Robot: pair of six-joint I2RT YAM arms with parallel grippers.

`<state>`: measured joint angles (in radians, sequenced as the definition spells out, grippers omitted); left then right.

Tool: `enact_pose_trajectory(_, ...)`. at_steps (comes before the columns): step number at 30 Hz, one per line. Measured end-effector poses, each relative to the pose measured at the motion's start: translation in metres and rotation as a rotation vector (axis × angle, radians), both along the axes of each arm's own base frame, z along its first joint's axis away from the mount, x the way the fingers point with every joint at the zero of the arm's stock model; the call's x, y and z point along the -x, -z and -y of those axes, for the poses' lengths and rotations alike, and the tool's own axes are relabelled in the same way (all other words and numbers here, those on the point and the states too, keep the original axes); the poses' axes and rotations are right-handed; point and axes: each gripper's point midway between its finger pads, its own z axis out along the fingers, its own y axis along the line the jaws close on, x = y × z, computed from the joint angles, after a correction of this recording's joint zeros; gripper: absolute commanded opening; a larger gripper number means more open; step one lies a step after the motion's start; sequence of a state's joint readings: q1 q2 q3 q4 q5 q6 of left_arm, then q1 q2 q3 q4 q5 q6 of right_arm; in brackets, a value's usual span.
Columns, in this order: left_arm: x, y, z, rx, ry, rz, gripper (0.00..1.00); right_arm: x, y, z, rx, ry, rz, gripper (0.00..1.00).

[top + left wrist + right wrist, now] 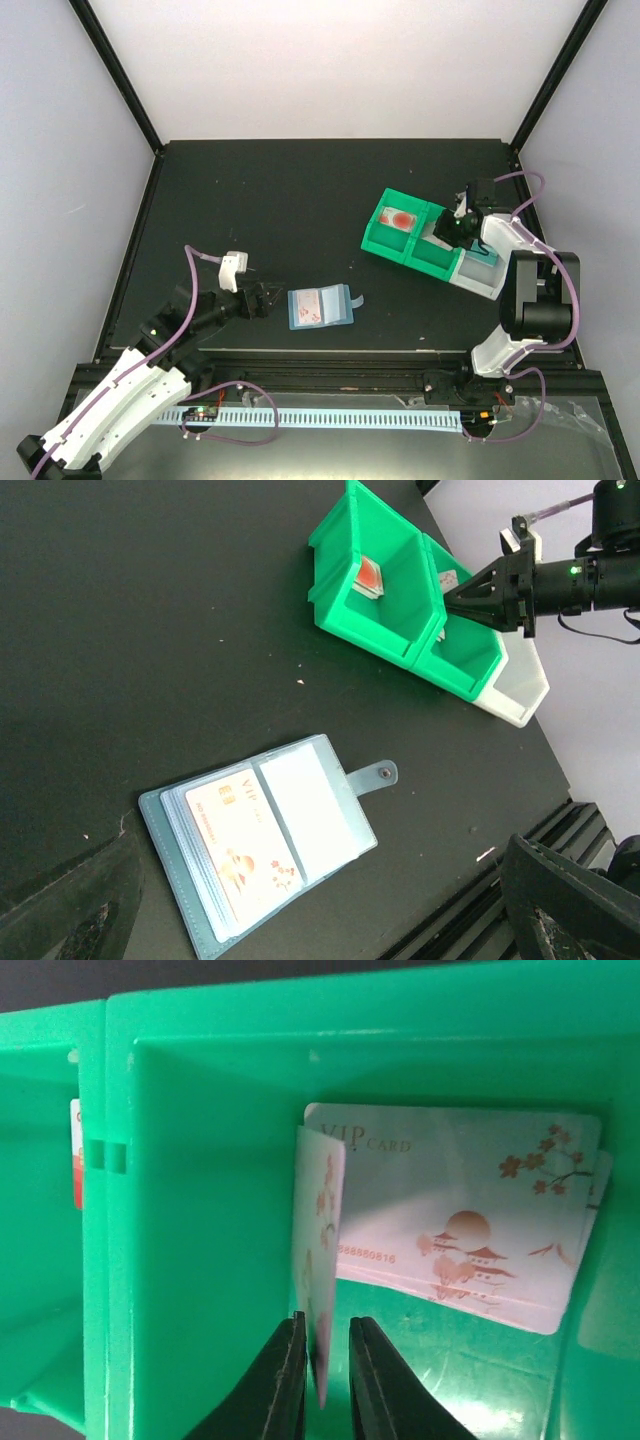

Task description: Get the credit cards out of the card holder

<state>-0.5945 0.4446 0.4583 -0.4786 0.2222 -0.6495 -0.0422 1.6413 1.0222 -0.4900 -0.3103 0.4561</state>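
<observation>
Card holder (320,307) lies open beside the wide-open left gripper (262,298) in the top view; the right gripper (455,228) dips into a green bin (437,252).

Left wrist: one credit card (240,845) is still pocketed.

Right wrist: an upright card (320,1250) stands between near-closed fingers, pinched or freed I cannot tell, over dropped cards (470,1220). Nearly done, I judge.

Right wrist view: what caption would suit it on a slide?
A card stands on edge between the fingers inside a green bin holding VIP cards.
</observation>
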Motion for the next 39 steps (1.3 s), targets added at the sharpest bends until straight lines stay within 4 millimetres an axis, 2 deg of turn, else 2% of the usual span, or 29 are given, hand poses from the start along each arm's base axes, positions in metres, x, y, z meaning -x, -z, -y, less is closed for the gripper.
enact_pose_trajectory(3, 0.000, 0.000, 0.000, 0.006, -0.003, -0.005, 0.99, -0.002, -0.001, 0.005, 0.030, 0.013, 0.003, 0.16)
enact_pose_trajectory(8, -0.001, -0.004, 0.002, 0.026, -0.005, -0.002, 0.99, -0.003, 0.000, 0.015, 0.078, 0.039, 0.004, 0.09)
enact_pose_trajectory(18, -0.002, -0.008, 0.005, 0.050, 0.001, 0.004, 0.99, -0.006, -0.003, 0.028, 0.141, 0.073, 0.014, 0.09)
enact_pose_trajectory(27, -0.002, -0.004, 0.009, 0.058, 0.016, -0.015, 0.99, -0.008, -0.012, 0.036, 0.169, 0.117, 0.029, 0.24)
enact_pose_trajectory(35, -0.001, 0.003, 0.012, 0.057, 0.026, -0.040, 0.99, -0.005, -0.021, 0.036, 0.162, 0.139, 0.043, 0.27)
enact_pose_trajectory(39, -0.001, 0.008, 0.015, 0.060, 0.036, -0.058, 0.99, 0.006, -0.030, 0.030, 0.148, 0.135, 0.069, 0.29)
